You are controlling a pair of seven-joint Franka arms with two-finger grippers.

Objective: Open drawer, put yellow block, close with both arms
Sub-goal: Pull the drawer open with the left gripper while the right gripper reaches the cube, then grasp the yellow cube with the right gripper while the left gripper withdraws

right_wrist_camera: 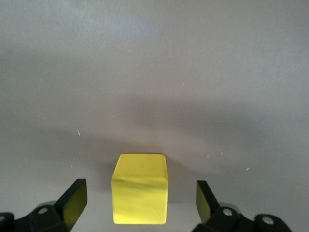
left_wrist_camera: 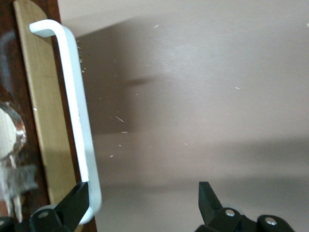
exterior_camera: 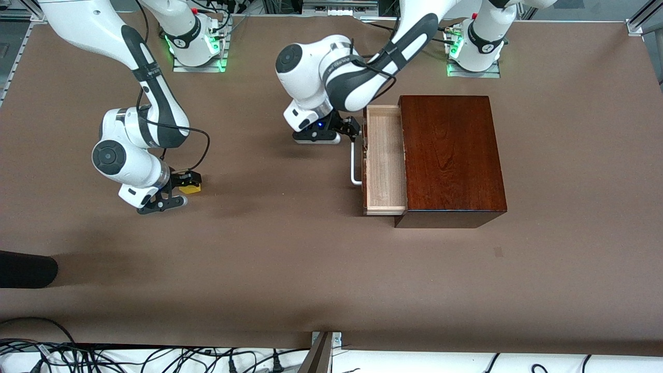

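Observation:
The dark mahogany box point(exterior_camera: 450, 155) stands toward the left arm's end of the table. Its drawer point(exterior_camera: 384, 160) is pulled partway out, and the pale-wood tray is empty. My left gripper point(exterior_camera: 355, 128) is open beside the white bar handle point(exterior_camera: 355, 166), at the end farther from the front camera. In the left wrist view the handle point(left_wrist_camera: 72, 106) runs along one finger point(left_wrist_camera: 72, 203) of the open left gripper point(left_wrist_camera: 142, 200), unclamped. The yellow block point(exterior_camera: 190, 188) lies on the table toward the right arm's end. My right gripper point(exterior_camera: 187, 182) is low over it. The right gripper point(right_wrist_camera: 140, 198) is open, and the block point(right_wrist_camera: 140, 193) sits between the fingers, clear of both.
A dark rounded object point(exterior_camera: 26, 269) pokes in at the table's edge toward the right arm's end, nearer to the front camera. Cables point(exterior_camera: 155, 357) run along the table's front edge. The brown table top point(exterior_camera: 290, 248) lies between the block and the box.

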